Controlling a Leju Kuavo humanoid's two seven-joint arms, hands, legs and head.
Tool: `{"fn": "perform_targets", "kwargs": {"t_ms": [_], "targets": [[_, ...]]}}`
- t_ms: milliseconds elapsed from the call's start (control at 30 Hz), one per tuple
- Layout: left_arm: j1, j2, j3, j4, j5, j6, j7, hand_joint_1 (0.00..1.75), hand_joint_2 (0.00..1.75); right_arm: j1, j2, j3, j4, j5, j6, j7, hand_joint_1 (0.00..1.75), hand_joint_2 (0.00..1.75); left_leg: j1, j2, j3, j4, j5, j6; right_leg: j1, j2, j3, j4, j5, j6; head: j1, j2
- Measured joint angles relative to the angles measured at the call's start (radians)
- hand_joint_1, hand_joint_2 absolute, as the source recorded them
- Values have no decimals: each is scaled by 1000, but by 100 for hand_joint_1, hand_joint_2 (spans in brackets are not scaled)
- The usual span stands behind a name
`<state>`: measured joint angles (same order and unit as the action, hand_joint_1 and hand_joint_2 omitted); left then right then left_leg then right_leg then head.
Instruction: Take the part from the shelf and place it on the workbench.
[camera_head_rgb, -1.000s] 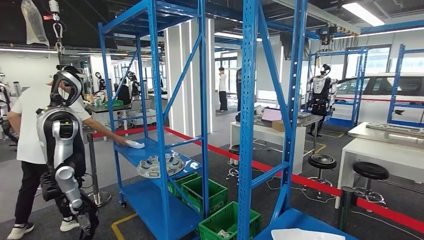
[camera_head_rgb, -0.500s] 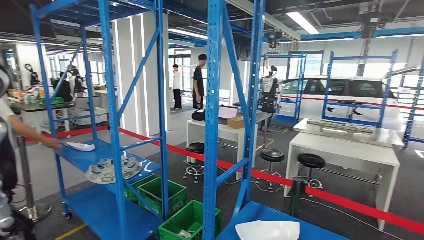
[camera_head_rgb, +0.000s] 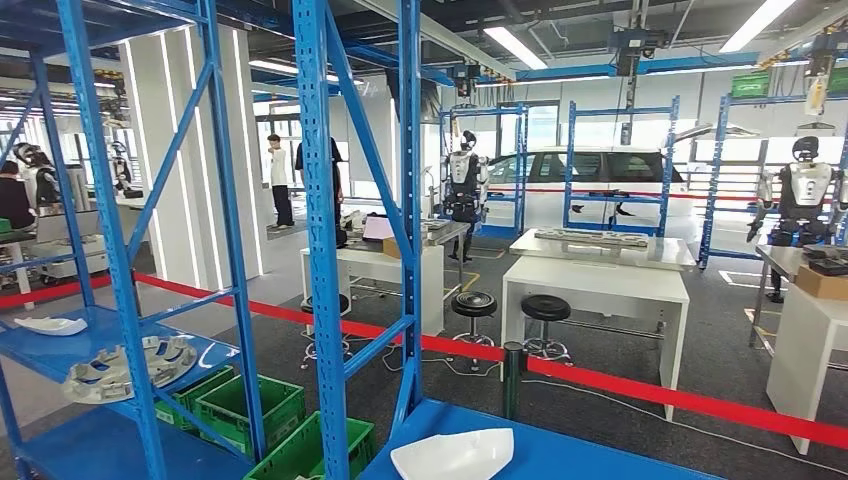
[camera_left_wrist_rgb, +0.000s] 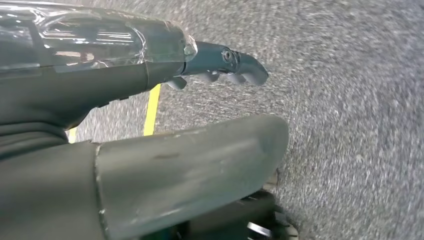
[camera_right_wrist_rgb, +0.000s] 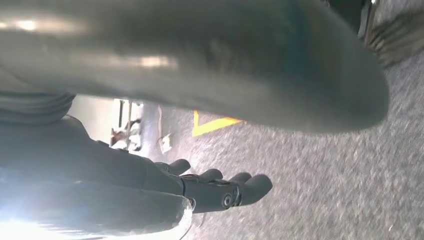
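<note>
A white curved part (camera_head_rgb: 466, 454) lies on the near blue shelf board (camera_head_rgb: 580, 455) at the bottom of the head view. On the farther blue shelf to the left lie another white part (camera_head_rgb: 48, 325) and a round silver part (camera_head_rgb: 130, 366). White workbenches (camera_head_rgb: 595, 280) stand past the red barrier tape. My left hand (camera_left_wrist_rgb: 220, 60) hangs over grey carpet with its fingers stretched out, holding nothing. My right hand (camera_right_wrist_rgb: 220, 190) hangs the same way over the carpet, fingers apart and empty.
Blue shelf uprights (camera_head_rgb: 322, 240) stand close in front. Green crates (camera_head_rgb: 240, 405) sit on the floor between the shelves. A red tape (camera_head_rgb: 640, 392) on a post crosses the room, with stools (camera_head_rgb: 545, 310) behind it. People (camera_head_rgb: 281, 180) and other robots (camera_head_rgb: 462, 180) stand far back.
The whole picture has shifted left, so the camera has turned right. The person and the robot at the left shelf have left the picture. The near white part shows more fully.
</note>
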<state>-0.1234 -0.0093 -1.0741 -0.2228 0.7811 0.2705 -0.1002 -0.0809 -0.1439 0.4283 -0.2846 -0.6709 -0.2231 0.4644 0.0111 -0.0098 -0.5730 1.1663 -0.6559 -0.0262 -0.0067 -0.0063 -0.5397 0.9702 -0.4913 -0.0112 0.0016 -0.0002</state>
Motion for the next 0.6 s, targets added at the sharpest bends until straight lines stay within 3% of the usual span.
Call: {"fn": "perform_targets", "kwargs": {"t_ms": [33, 67, 100, 133, 200, 267, 300, 367, 433, 500, 567, 600], "targets": [[1, 0, -4, 0, -2, -1, 1, 0, 0, -3, 3, 4, 4, 0, 7, 3, 0, 0, 0, -1, -34, 61, -19, -1, 1, 13, 0, 1, -1, -2, 0, 0], [1, 1, -8, 0, -3, -2, 2, 0, 0, -5, 6, 9, 9, 0, 12, 5, 0, 0, 0, 1, -56, 93, -19, -1, 2, 28, 1, 2, -2, -2, -1, 0], [2, 1, -12, 0, -5, -2, 3, 0, 0, -6, 9, 13, 13, 0, 15, 6, 0, 0, 0, 1, -63, 94, 0, 0, 2, 43, 2, 5, -3, -2, -1, 0], [1, 1, -16, 0, -7, -3, 4, 0, 0, -6, 12, 18, 17, 0, 17, 6, 0, 0, 0, -3, -52, 55, 36, 2, 2, 58, 3, 8, -6, -1, -1, 0], [-1, 1, -22, 0, -13, -5, 7, 0, 0, -6, 18, 27, 24, 0, 20, 6, 0, 0, 4, -55, -7, -62, 108, 8, 2, 85, 1, 19, -13, 5, -1, 0], [-1, 1, -30, 0, -19, -8, 11, 0, 0, -9, 22, 32, 29, 1, 20, 4, 0, 0, 8, -100, 24, -136, 125, 17, 0, 112, -8, 28, -17, 16, -1, 0], [-1, 2, -34, 0, -20, -9, 14, 0, 0, -10, 23, 34, 30, 1, 21, 3, 0, 0, 8, -101, 29, -143, 118, 22, -2, 126, -13, 29, -16, 23, -1, 0], [-1, 2, -38, 0, -21, -10, 21, 0, 0, -10, 23, 37, 34, 1, 22, 0, 0, 0, 7, -72, 35, -151, 117, 32, -8, 153, -19, 27, -13, 35, 0, 0], [-3, 3, -39, 0, -21, -11, 29, 0, 0, -11, 24, 41, 38, 1, 23, -2, 0, 0, 9, -38, 42, -159, 119, 44, -5, 117, -36, 59, -34, 44, 0, 0], [1, 4, -41, 0, -22, -14, 34, 0, 0, -15, 23, 46, 39, 1, 24, -4, 0, 0, 6, 1, 47, -162, 116, 52, -3, 46, -91, 167, -90, 53, 1, 0], [5, 6, -44, 1, -25, -16, 39, 0, 0, -16, 24, 51, 40, 2, 25, -6, 0, 0, 2, 39, 49, -162, 111, 55, -4, 17, -150, 284, -133, 59, 1, 0], [5, 8, -46, 1, -27, -18, 42, 0, 0, -13, 24, 53, 41, 2, 24, -8, 0, 0, 0, 54, 50, -162, 109, 56, -4, 11, -160, 303, -129, 59, 0, 0]]}}
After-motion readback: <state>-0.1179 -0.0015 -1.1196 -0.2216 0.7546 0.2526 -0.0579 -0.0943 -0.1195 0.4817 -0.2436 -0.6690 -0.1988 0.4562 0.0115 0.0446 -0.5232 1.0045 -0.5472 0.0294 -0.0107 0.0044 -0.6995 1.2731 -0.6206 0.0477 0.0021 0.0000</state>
